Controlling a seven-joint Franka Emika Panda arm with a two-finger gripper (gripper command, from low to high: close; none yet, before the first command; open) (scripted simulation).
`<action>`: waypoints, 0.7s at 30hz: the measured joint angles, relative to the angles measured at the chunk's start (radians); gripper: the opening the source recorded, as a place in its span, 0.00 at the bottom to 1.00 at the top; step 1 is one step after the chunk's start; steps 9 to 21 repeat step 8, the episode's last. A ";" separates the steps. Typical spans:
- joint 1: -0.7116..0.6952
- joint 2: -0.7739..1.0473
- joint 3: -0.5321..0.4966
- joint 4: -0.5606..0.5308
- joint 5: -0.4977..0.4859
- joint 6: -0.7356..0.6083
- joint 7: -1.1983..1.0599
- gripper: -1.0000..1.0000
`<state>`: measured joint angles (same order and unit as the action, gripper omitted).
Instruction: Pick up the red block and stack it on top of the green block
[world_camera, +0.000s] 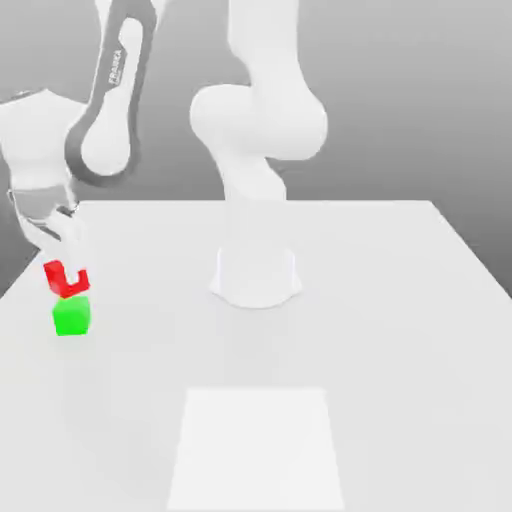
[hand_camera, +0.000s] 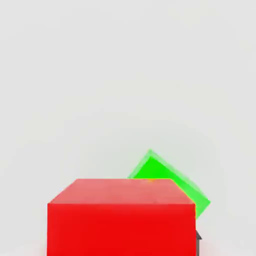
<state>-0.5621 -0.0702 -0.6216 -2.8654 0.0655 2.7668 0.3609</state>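
Note:
My gripper (world_camera: 67, 274) is at the exterior view's left, shut on the red block (world_camera: 54, 276); a white finger crosses the block's front face. The green block (world_camera: 71, 317) sits on the table directly beneath the red one, and their faces almost meet; I cannot tell whether they touch. In the hand view the red block (hand_camera: 120, 220) is close up, and the green block (hand_camera: 175, 182) peeks out from behind it, turned at an angle to it.
The arm's white base (world_camera: 256, 275) stands at the middle of the white table (world_camera: 400, 300). A lighter square patch (world_camera: 255, 445) lies on the table near its front edge. The table's left edge runs close to the blocks.

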 joint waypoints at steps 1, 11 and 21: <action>0.009 0.017 0.000 0.001 0.029 0.013 -0.020 0.00; 0.016 0.120 0.020 -0.002 0.150 0.123 -0.105 0.00; 0.016 0.120 0.020 -0.002 0.150 0.123 -0.105 0.00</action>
